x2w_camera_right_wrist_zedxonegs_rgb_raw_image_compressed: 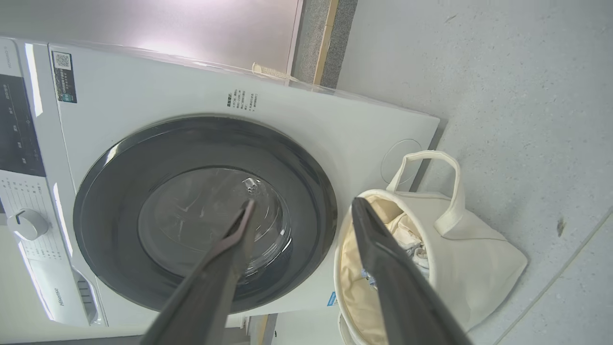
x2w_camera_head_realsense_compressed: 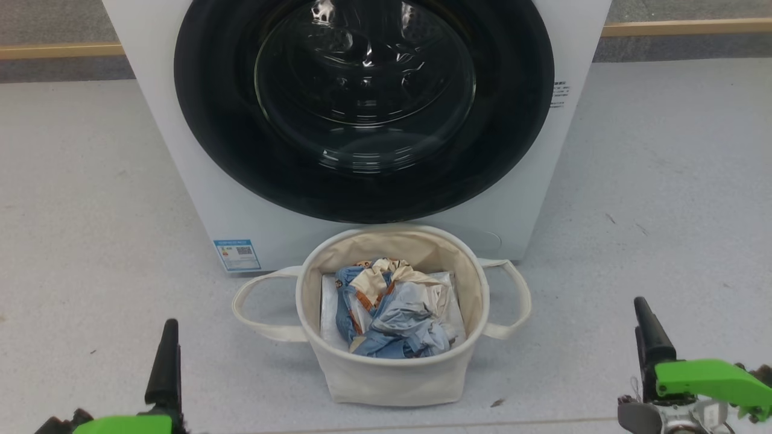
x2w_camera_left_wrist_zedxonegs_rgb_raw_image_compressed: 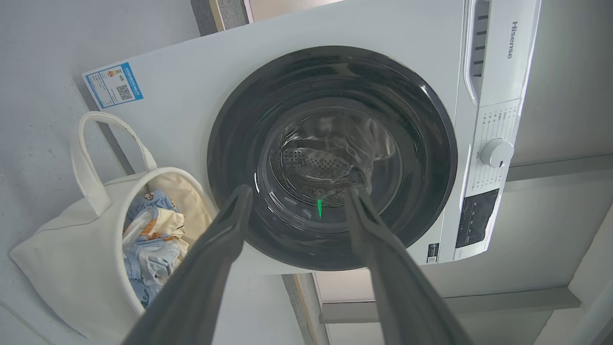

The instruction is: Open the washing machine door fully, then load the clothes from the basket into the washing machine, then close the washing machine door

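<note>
Left gripper and right gripper are hanging wide open and empty before the shut, glossy black-rimmed round glass door of the white washing machine. We are judging that the cream canvas basket of light-blue clothes, standing at the machine's foot, risks fouling the door's swing.

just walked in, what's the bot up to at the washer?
Nothing is being handled yet. The washer has its door shut, and the basket stands on the floor right in front of it with the clothes bundled inside. The left gripper and right gripper are both open and empty, low on either side of the basket and touching nothing. Opening the door is not yet begun.
</note>
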Controlling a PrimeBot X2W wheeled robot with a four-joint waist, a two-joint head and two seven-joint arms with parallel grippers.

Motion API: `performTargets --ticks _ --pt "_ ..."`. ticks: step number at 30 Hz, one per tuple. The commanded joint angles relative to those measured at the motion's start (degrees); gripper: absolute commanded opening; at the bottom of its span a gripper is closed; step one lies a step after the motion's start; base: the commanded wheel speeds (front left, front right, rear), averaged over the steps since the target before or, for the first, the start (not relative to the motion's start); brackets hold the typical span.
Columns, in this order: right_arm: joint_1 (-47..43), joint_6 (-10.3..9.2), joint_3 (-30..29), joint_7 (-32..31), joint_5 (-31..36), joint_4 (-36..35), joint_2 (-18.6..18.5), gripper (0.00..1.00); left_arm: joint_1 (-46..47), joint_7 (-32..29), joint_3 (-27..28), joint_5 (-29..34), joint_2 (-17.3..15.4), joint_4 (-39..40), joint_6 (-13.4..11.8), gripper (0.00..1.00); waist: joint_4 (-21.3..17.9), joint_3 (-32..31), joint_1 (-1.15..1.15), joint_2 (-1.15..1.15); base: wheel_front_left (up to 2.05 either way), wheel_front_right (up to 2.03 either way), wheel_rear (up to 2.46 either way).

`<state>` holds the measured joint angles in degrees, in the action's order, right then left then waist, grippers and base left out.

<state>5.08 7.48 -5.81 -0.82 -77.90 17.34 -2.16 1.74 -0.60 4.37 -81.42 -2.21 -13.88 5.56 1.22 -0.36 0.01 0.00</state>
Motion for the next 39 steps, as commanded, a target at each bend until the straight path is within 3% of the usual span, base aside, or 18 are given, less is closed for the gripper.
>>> performTargets --ticks 1,19,26,39 --pt "3.78 0.01 1.0 0.81 2.3 -2.39 -0.42 1.0 3.19 0.65 0.41 1.75 -0.43 2.77 -0.06 1.0 0.05 -0.06 0.0 0.0 0.0 0.0 0.0" --pt "7.31 0.01 5.79 3.84 21.52 -5.89 -1.16 1.0 4.69 3.66 -2.3 22.56 -0.48 9.68 -2.48 1.0 0.56 0.2 0.0 0.0 0.0 0.0 0.0" --pt "8.12 0.01 7.98 5.18 28.85 -6.5 -1.71 1.0 5.17 5.0 -4.35 33.92 -0.66 9.91 -3.92 1.0 0.76 0.33 0.0 0.0 0.0 0.0 0.0" --pt "9.08 0.01 11.35 7.2 41.22 -5.45 -2.34 1.0 6.22 7.01 -7.28 45.81 -1.6 6.56 -7.51 1.0 1.27 0.24 -0.01 0.0 0.0 0.0 0.0"
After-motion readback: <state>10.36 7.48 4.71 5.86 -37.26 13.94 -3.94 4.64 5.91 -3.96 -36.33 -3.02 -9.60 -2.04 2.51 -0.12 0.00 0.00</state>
